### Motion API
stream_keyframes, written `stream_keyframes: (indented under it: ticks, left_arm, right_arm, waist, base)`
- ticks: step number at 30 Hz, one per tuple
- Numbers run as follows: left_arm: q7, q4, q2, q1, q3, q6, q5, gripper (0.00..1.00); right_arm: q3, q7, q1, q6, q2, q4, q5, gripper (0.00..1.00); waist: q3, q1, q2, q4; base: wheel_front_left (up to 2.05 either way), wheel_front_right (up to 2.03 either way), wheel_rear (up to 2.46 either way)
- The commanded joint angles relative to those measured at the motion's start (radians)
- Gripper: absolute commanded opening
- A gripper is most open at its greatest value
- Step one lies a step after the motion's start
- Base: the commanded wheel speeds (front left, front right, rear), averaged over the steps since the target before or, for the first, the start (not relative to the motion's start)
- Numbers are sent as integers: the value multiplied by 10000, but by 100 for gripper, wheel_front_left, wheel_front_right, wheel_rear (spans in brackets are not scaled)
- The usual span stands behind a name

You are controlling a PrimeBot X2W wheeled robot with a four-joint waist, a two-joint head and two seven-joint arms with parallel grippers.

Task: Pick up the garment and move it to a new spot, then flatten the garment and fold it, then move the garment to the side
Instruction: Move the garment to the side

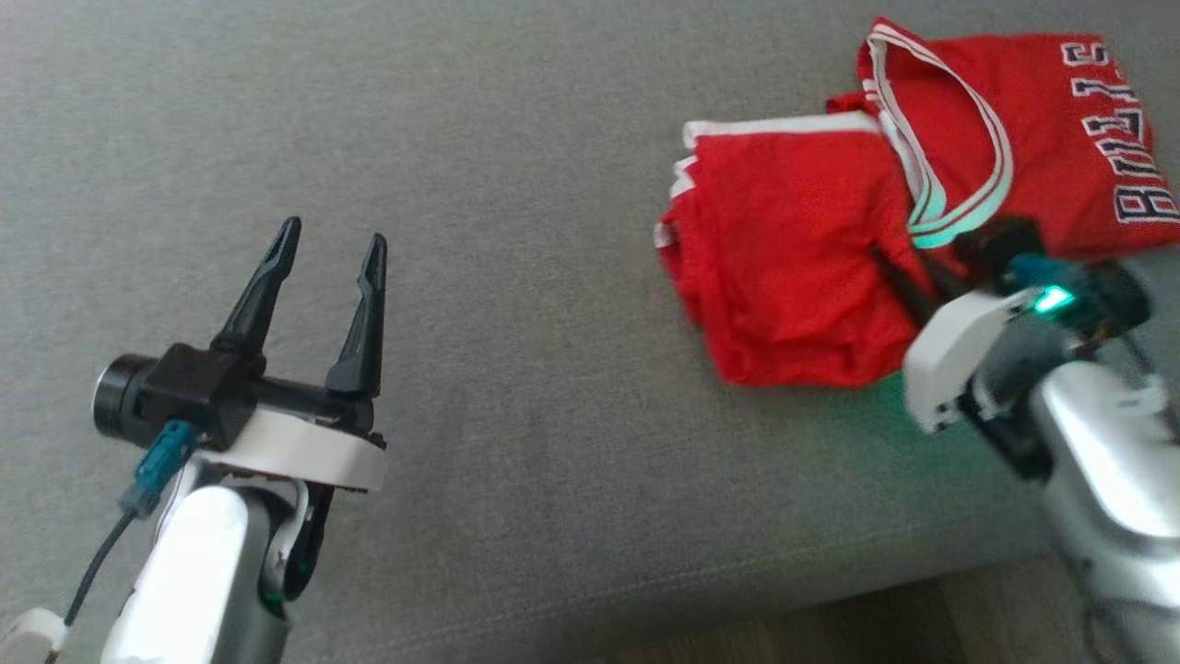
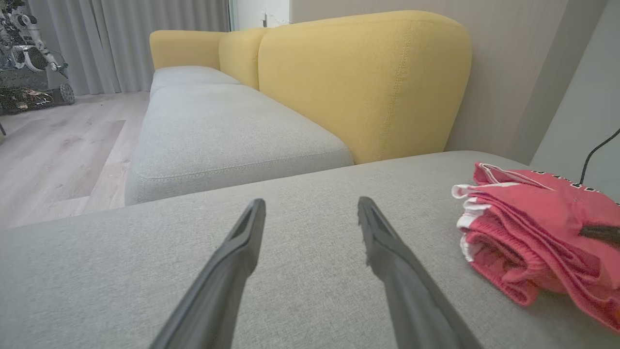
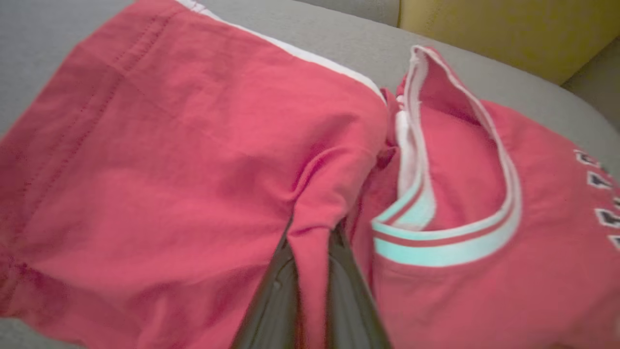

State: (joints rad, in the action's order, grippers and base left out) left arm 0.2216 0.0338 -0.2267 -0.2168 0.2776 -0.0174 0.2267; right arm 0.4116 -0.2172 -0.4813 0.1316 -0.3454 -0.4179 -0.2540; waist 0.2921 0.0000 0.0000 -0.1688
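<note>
Grey seat cushion (image 1: 516,138) of a sofa spreads across the head view, and the red garment (image 1: 793,277) lies on it, toward the robot's right; everything else is placed from that garment. Behind the garment, beyond the cushion's far edge, rises a yellow backrest (image 2: 363,82); well off to the garment's left, past a second cushion (image 2: 218,126) in the same grey, lies a pale wooden floor (image 2: 58,160).

The garment is a red jersey with white trim, bunched into a rough, loosely folded heap; a banded neck opening (image 1: 959,198) loops on top of it, and dark lettering (image 1: 1129,129) runs along its right part; at its left edge the layers stack one over another.

At the garment's near side sits the right gripper (image 3: 315,228), reaching in just left of the neck opening; its two dark fingers (image 3: 271,300) are drawn close together with a raised ridge of red cloth pinched between them, so it holds the garment.

Well apart from the garment, to its left, the left gripper (image 1: 334,231) hovers over bare cushion; its fingers stand wide, grey fabric showing through the gap.
</note>
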Motion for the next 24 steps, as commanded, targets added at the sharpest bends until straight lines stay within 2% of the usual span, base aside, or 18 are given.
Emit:
stream_keyframes:
  ticks: [1,8,11,17,24]
  left_arm:
    - [-29,-431,-295,-483,-349,-30,-121,100]
    - [-84,-561,-384,-757,-283,23,-120,100]
    - [-73,-575,-413,-840,-262,30,-125,100]
    - [-49,-535,-403,-1044,-162,99,-104,100]
    - [46,-439,-364,-1268,-91,140,-55,100]
  right_arm:
    - [-46,-212,-209,-9,-539,630,-26,0]
    - [-514,-625,-984,-9,-2402,1595,78,0]
    - [-1024,-728,-1363,-9,-2803,1509,-26,0]
    - [-1968,-743,-1712,-9,-2735,803,-150,0]
    - [-2309,-295,-1762,-9,-2349,-249,-173,0]
  waist:
    - [227,0,0,-202]
    - [628,0,0,-291]
    - [780,0,0,-315]
    - [1039,0,0,-218]
    - [1338,0,0,-43]
  base:
    - [0,0,0]
    - [0,0,0]
    - [0,0,0]
    - [0,0,0]
    - [0,0,0]
